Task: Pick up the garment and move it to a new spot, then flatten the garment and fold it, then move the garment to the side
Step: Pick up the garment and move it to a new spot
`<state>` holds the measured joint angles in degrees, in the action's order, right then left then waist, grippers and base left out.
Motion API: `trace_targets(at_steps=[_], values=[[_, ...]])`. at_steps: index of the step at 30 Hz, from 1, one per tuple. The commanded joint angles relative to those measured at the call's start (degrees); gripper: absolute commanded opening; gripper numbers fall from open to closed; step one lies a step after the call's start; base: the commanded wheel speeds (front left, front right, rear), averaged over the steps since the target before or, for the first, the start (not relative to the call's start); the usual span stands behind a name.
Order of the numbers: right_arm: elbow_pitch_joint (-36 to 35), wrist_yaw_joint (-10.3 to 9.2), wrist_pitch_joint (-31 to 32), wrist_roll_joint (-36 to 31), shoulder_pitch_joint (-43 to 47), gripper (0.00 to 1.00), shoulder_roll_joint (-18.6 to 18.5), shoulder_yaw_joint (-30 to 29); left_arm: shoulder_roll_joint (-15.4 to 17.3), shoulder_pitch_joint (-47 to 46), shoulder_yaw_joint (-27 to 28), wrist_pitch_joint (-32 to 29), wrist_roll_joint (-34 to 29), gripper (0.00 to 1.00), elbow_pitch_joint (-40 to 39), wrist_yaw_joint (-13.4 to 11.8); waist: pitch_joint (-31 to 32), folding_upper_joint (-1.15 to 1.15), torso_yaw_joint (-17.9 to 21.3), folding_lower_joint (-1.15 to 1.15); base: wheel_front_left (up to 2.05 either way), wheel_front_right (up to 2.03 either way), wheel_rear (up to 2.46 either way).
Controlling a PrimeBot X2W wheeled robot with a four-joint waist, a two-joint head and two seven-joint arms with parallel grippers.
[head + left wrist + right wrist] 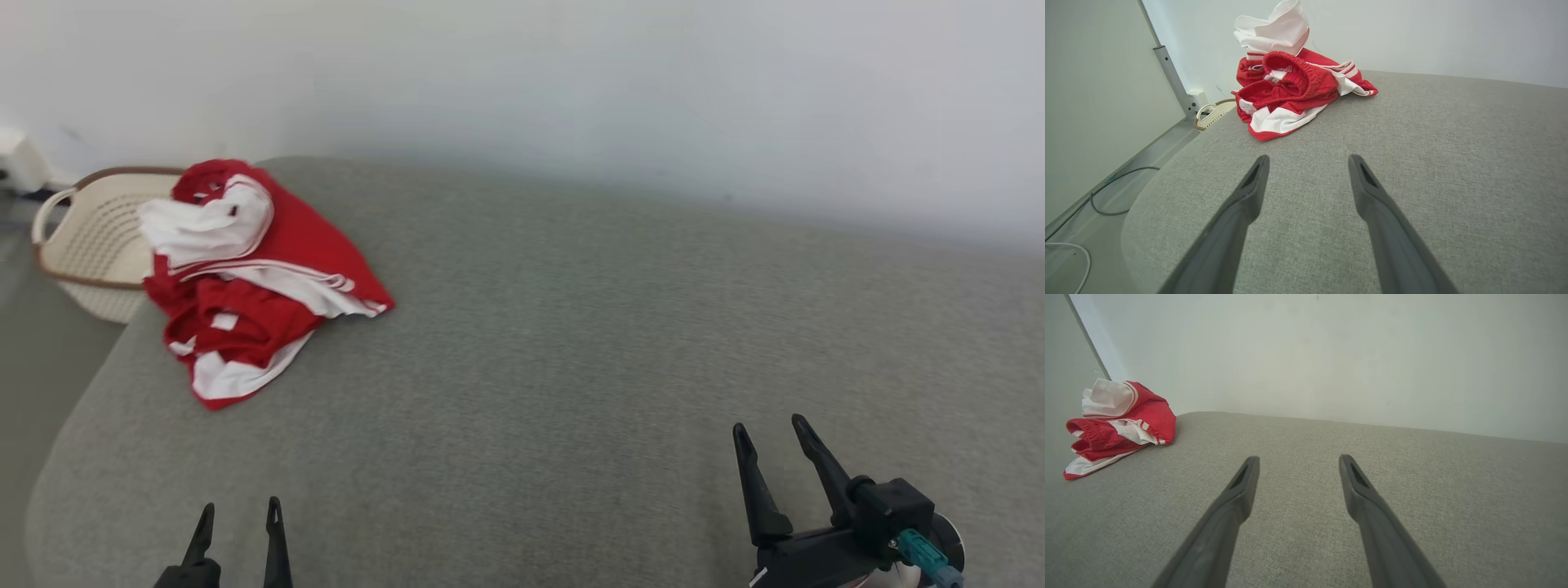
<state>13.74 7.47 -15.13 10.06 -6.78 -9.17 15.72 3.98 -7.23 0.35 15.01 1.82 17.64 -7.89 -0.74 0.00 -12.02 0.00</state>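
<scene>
A red and white garment [245, 278] lies crumpled in a heap at the far left of the grey cushioned surface [571, 343]. The left wrist view has the garment [1290, 90] straight ahead, its elastic waistband on top; the right wrist view has the garment [1114, 424] far off to the left. My left gripper [238, 510] [1308, 161] stands open at the near left edge, well short of the cloth. At the near right my right gripper [769, 431] [1298, 459] is open too, nothing between its fingers.
A cream laundry basket [90, 237] with a brown rim stands on the floor beyond the surface's far left corner, behind the garment. A white wall runs along the back. Cables [1106, 196] lie on the floor at the left. The surface's left edge is rounded.
</scene>
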Motion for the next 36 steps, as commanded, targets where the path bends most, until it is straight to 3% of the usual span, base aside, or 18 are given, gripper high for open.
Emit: trace_targets(at_steps=[1,10,20,28,36], values=[[-0.07,0.04,-0.03,0.44,-0.26,1.0,-0.31,0.28,0.09,0.11,0.22,0.26,0.74,1.0,-0.27,0.2,-1.33,0.0,-4.71,0.0,0.0,0.0,0.0],[0.21,0.04,-0.04,1.08,-0.88,1.0,-0.42,1.73,-0.62,0.39,1.12,0.26,1.48,1.0,-0.54,0.73,-2.62,0.0,-7.87,0.0,0.0,0.0,0.0],[-1.0,0.04,-0.04,1.77,-3.17,1.0,-3.5,2.59,-0.64,-8.59,5.15,0.25,5.83,1.0,1.6,7.62,-8.71,0.0,-3.75,0.0,0.0,0.0,0.0],[-2.59,0.04,-0.04,2.53,-5.26,1.0,-6.63,2.7,4.43,-23.95,6.56,0.26,3.75,1.0,9.0,11.37,-15.45,0.0,0.27,0.0,0.0,0.0,0.0],[-3.45,0.04,-0.04,3.13,-6.53,1.0,-8.1,3.49,9.56,-37.69,5.42,0.26,2.98,1.0,15.09,13.33,-19.57,0.0,3.32,0.0,0.0,0.0,0.0]])
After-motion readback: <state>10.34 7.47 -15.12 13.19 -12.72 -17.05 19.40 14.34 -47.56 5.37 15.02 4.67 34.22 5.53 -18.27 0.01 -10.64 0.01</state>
